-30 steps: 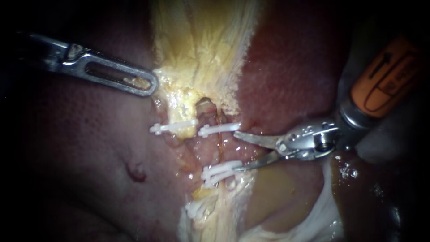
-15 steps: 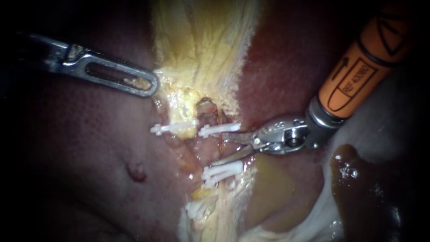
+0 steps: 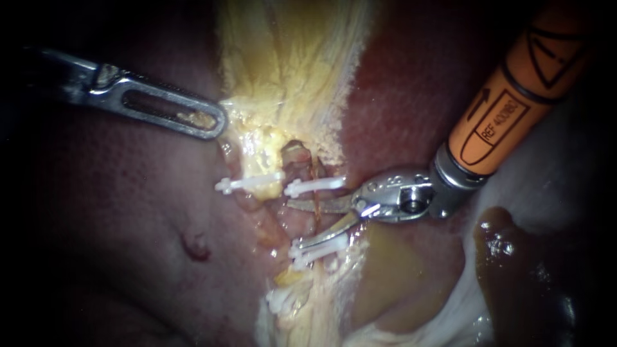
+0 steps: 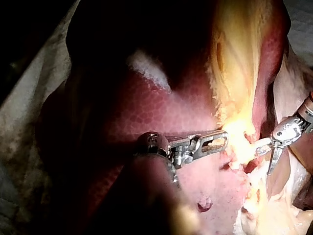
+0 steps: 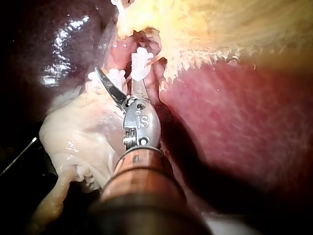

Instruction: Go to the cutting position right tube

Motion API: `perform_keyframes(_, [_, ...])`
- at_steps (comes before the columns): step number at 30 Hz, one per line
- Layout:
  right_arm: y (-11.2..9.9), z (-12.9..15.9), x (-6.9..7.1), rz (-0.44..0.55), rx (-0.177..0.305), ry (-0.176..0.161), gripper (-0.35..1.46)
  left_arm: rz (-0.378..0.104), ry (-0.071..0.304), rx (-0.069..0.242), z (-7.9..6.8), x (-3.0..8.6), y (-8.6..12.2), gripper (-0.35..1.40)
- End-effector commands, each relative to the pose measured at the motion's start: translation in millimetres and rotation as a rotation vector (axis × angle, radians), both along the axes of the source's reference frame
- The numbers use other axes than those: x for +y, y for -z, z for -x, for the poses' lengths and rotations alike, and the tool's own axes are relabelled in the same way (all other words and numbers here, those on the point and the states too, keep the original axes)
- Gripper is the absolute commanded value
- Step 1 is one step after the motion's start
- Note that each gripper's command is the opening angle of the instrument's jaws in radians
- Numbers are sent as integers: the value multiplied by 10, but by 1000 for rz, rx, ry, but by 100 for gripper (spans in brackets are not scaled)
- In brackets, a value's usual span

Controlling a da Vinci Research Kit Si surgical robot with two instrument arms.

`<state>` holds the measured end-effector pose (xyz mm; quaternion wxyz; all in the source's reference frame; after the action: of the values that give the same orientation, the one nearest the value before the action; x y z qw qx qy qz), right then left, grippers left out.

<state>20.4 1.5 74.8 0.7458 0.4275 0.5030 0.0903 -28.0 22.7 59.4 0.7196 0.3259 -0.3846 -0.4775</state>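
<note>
The right tube (image 3: 306,225) runs down between a white upper clip (image 3: 315,186) and the lower white clips (image 3: 318,247). My right instrument (image 3: 293,225) comes in from the upper right with an orange shaft. Its two blades stand open astride that tube, one just under the upper clip and one just above the lower clips. In the right wrist view the same open blades (image 5: 121,82) sit beside a white clip (image 5: 139,63). My left instrument (image 3: 209,119) is shut on the edge of the yellow gallbladder (image 3: 289,71). It holds the same edge in the left wrist view (image 4: 215,143).
The left tube carries its own white clip (image 3: 249,183). Dark red liver (image 3: 411,103) lies on both sides of the gallbladder. More white clips (image 3: 283,299) sit lower down. Pale fatty tissue (image 3: 450,315) lies beneath the right instrument.
My right instrument has slid leftward, its open blades passing from beside the clips to either side of the right tube. The left instrument has stayed put.
</note>
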Motion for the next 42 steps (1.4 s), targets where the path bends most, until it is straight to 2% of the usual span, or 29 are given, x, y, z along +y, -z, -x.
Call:
perform_keyframes(1, [2, -2, 0, -3, 9, 4, 138, 0, -1, 0, 0, 0, 0, -35])
perform_keyframes(6, [9, -8, -5, -41, 51, 10, 136, 0, -1, 0, 0, 0, -1, -35])
perform_keyframes(12, [14, -20, -8, -61, 76, 23, 134, 0, -1, 0, 0, 1, -2, -35])
perform_keyframes(18, [15, -32, -8, -74, 88, 11, 134, 0, -1, 0, 1, 2, -2, -35])
perform_keyframes(31, [18, -57, 0, -106, 116, -47, 134, 0, 0, 0, 2, 2, -3, -35])
perform_keyframes(42, [32, -54, -2, -112, 122, -44, 134, 0, -1, 0, 1, 2, -3, -35])
